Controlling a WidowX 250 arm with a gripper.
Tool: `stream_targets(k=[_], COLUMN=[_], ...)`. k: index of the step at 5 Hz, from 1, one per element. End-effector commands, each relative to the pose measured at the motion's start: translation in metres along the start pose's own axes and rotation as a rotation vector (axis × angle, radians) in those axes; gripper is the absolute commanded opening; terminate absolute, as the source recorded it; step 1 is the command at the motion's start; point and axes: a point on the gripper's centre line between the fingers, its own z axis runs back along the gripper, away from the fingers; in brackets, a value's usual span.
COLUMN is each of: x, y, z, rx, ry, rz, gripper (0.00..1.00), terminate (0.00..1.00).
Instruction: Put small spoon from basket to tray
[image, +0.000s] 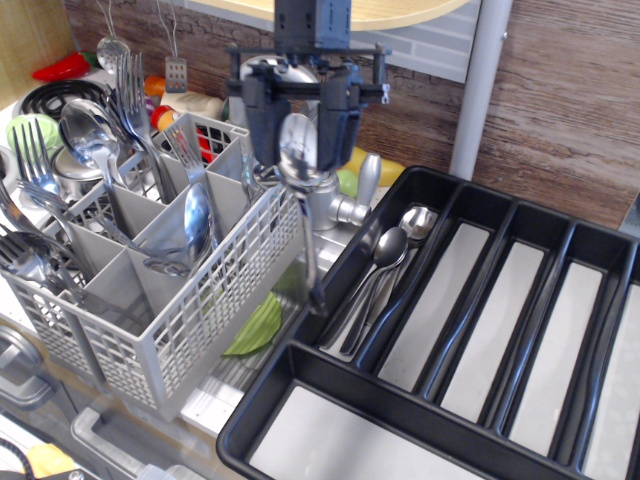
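Nearest the camera, a glossy black tray fills the lower right, its long parallel compartments floored in pale grey; the leftmost long slot already holds two spoons lying lengthwise, which suggests where small spoons belong. To the left stands a light grey mesh basket, its square compartments holding upright forks and a larger spoon, handles down so they stay put. Between basket and tray, above the gap, hangs the dark tool, closed on the bowl of the small spoon. That spoon hangs straight down, bowl uppermost between the jaws and slim handle pointing at the tray's near-left edge, clear of the basket entirely. Gripping by the bowl appears to let the handle dangle freely, so it can likely be lowered into a slot end first. Behind the tool sits a silver tap, and farther back runs a wood-patterned wall with a pale vertical post. Carrying looks well advanced; lowering into the tray remains.
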Motion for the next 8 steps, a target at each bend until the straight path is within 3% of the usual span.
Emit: stream_targets(k=[1, 2, 3, 5, 6, 7, 8], x=[0.027, 0.053, 0.067, 0.078, 0.080, 0.080, 0.080], y=[-0.009, -0.006, 0.001, 0.009, 0.007, 0.007, 0.007], z=[-0.001, -0.019, -0.026, -0.030, -0.021, -0.021, -0.021], rx=[-0.016, -0.034, -0.007, 0.083, 0.079, 0.079, 0.079], ry=[-0.071, -0.055, -0.023, -0.038, -0.083, -0.083, -0.083], rz=[-0.052, -0.061, -0.072, -0.081, -0.052, -0.052, -0.052], gripper=[0.00, 0.00, 0.00, 0.00, 1.00, 1.00, 1.00], terminate=[0.00, 0.00, 0.00, 0.00, 0.00, 0.00, 1.00])
